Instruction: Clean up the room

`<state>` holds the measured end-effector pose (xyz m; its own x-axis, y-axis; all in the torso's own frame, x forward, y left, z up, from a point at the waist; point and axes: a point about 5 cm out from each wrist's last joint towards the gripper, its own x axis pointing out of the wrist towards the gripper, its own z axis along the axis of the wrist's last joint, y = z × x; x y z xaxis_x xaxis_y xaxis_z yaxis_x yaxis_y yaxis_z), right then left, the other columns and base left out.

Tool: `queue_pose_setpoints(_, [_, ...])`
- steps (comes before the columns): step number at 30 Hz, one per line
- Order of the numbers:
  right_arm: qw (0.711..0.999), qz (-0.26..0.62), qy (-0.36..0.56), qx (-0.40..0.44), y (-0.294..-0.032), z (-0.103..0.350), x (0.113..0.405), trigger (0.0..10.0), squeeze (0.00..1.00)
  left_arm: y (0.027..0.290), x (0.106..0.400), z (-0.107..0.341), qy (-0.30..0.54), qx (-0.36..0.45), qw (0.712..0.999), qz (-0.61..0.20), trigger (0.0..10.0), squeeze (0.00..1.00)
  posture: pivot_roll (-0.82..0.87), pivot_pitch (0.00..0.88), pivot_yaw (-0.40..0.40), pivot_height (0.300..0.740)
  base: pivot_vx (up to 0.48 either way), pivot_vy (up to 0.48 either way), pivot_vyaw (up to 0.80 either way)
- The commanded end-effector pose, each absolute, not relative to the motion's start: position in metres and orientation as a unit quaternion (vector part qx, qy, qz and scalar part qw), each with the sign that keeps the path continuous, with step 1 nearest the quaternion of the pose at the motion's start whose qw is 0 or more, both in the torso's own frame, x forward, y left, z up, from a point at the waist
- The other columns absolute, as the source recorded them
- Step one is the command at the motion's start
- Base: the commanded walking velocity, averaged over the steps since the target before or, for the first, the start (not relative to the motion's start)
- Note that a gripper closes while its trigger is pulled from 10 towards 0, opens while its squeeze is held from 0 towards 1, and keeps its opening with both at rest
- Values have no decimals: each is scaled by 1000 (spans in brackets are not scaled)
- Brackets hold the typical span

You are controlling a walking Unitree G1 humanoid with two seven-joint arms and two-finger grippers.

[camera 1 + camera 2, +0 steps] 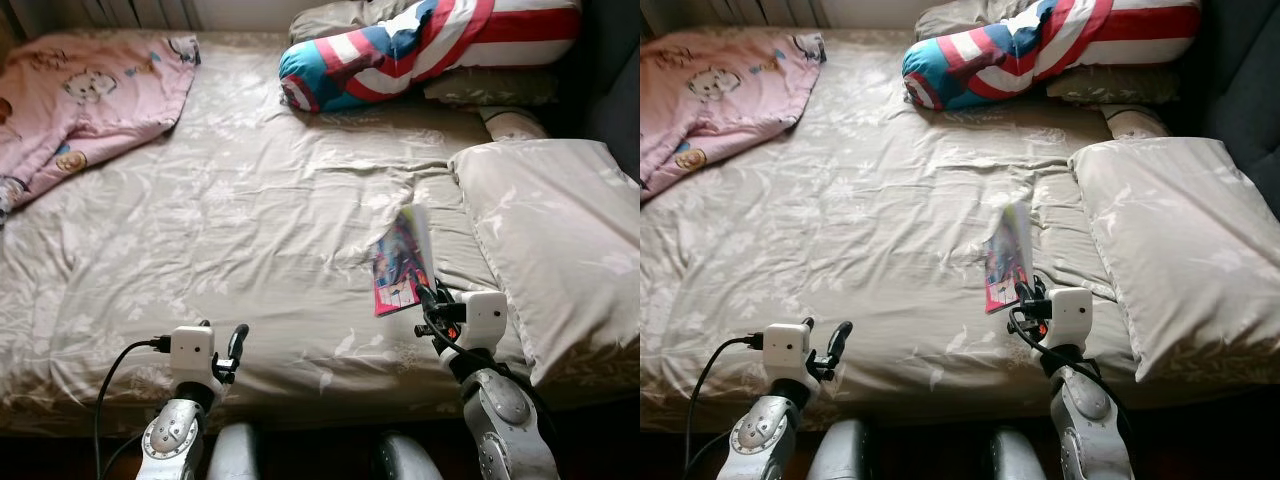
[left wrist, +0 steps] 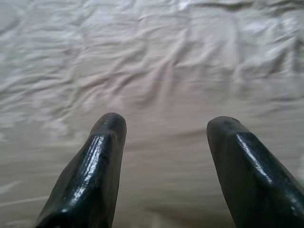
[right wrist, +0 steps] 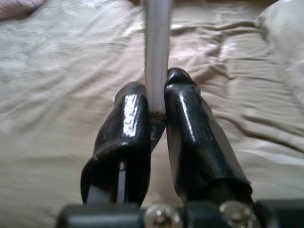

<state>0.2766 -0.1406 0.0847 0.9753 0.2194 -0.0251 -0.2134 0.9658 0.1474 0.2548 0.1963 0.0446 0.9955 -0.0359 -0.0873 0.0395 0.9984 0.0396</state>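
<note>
bed: we see it spread across the head views, covered in a wrinkled beige sheet with a pale leaf print.
right gripper: at about 5 o'clock in the left eye view, well above the near edge of the bed, just beside the big pillow.
right jaws: pressed together on the lower edge of the comic book; in the right wrist view we see both black fingers pinching its thin pale edge, which rises straight up between them.
comic book: held up off the sheet, standing tilted above the right gripper, colourful cover facing 9 o'clock; the title is too blurred for us to read.
left gripper: at about 7 o'clock, near the front edge of the bed, well apart from the comic book.
left jaws: spread wide with nothing between them; in the left wrist view we see only bare sheet past the two fingertips.
big pillow: beige, lying at 3 o'clock along the bed's right side.
striped cushion: red, white and blue with a star, at 1 o'clock near the head of the bed.
pink blanket: cartoon print, bunched at 10 o'clock in the far left corner.
small object: a pale rolled thing between the cushion and the big pillow, perhaps another pillow's end.
</note>
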Motion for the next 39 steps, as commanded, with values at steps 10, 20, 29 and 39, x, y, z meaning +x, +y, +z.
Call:
queue_pose_setpoints(10, [990,124,-7,61,-144,97,281,10000,0,193,254,45,40,19,999,-22,10000,0,-6,199,-35,623,212,0,0])
queue_pose_setpoints(20, [980,129,-23,151,-153,112,297,10000,0,196,252,45,45,27,998,-22,10000,0,12,216,-25,623,0,0,0])
queue_pose_setpoints(29, [897,183,-23,402,-152,115,303,10000,0,201,249,48,47,35,998,-31,10000,0,41,238,2,623,0,0,0])
queue_pose_setpoints(39, [821,91,58,560,-180,46,301,10000,0,205,241,52,55,48,996,-54,10000,0,92,264,38,623,0,0,0])
